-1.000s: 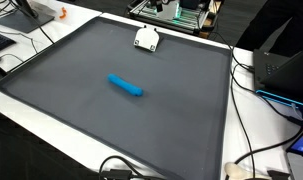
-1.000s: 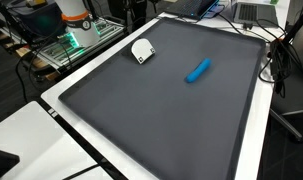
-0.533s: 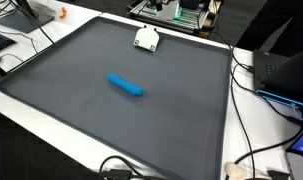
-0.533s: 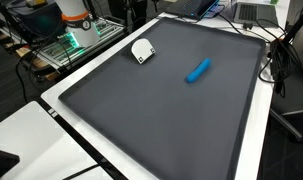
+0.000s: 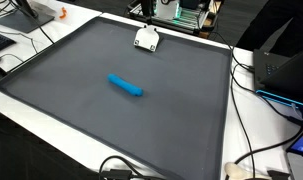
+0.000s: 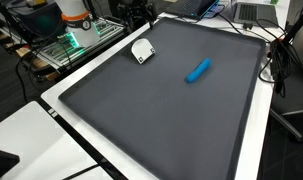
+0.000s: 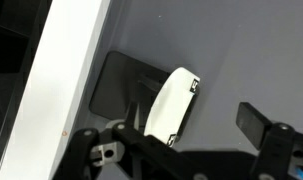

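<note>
The approach seems in hand: the gripper hangs over the white block, jaws apart, one on either side. The block lies on the mat near its edge, well apart from the blue pen. The next move calls for a straight descent, jaws astride the block, before any closing.

Blue cylinder mid-way across a dark mat, black cables alongside.
</note>
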Action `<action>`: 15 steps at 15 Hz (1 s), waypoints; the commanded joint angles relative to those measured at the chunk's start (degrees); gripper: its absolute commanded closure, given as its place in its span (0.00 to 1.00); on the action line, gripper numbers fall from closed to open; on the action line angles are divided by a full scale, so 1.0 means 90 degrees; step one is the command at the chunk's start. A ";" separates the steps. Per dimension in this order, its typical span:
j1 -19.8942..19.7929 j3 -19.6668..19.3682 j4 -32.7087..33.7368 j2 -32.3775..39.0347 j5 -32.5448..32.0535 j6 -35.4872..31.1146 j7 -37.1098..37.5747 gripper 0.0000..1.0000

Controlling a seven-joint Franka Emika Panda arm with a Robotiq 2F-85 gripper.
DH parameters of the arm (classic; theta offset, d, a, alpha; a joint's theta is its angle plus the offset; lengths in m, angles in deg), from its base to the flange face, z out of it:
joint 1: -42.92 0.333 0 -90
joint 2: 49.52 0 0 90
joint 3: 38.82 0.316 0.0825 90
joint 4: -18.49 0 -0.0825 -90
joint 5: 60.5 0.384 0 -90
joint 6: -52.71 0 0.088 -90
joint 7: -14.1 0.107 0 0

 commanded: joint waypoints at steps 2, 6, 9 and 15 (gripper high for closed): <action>0.0132 -0.0187 -0.0083 0.0553 0.0714 -0.0559 0.0256 0.00; 0.0241 -0.0263 -0.0101 0.0838 0.1331 -0.0813 0.0012 0.00; 0.0252 -0.0249 -0.0099 0.1004 0.1517 -0.0993 -0.0031 0.00; 0.0284 -0.0223 -0.0095 0.1248 0.1531 -0.1429 -0.0048 0.00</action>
